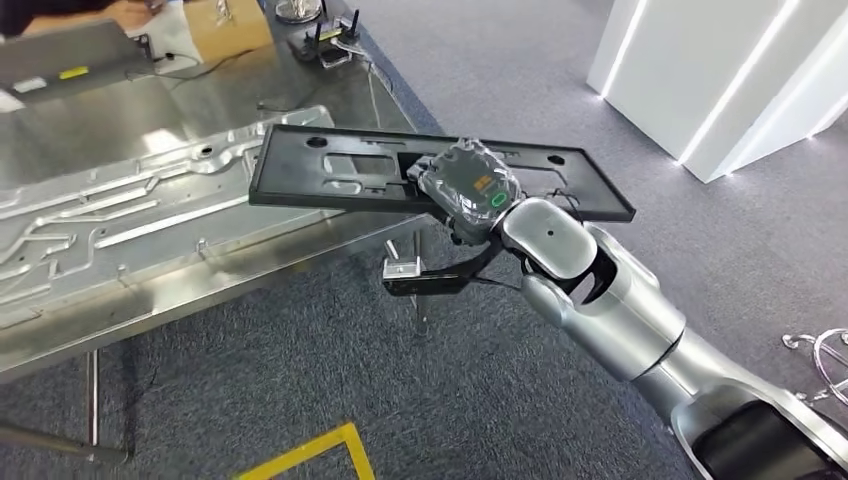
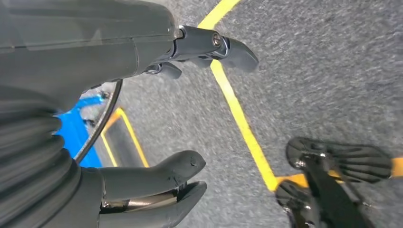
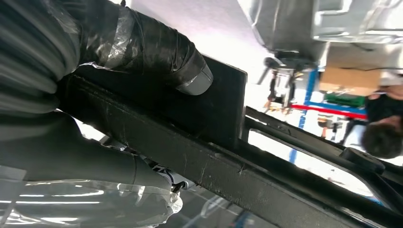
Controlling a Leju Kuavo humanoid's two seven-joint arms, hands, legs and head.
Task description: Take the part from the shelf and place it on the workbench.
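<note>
**Black panel held over the counter's edge**

Grey carpet (image 1: 480,400) covers the floor, marked with a yellow taped line (image 1: 310,452), and white wall panels with bright light strips (image 1: 720,80) are seen at the far right. A shiny steel counter (image 1: 60,150) occupies the left of the head view; a large pressed sheet-metal panel with ribs and slots (image 1: 130,220) lies flat on it. Further back on the counter, a brown cardboard box (image 1: 230,25), a grey laptop (image 1: 70,55) and a black device with short antennas (image 1: 330,40) are seen.

A long, flat, rectangular black plastic part with cut-outs (image 1: 330,170) is gripped near its middle by the right hand (image 1: 470,185) at the end of the silver right arm (image 1: 610,300). The part is held roughly level in the air, one end above the corner of the counter and the sheet-metal panel, the other end out over the carpet. Whether it touches the panel cannot be told. In the right wrist view, the thumb (image 3: 157,52) is pressed against one face of the part (image 3: 223,109), with the other fingers wrapped on the opposite side.

The left hand (image 2: 142,123) hangs above the carpet with its fingers apart and nothing held.
</note>
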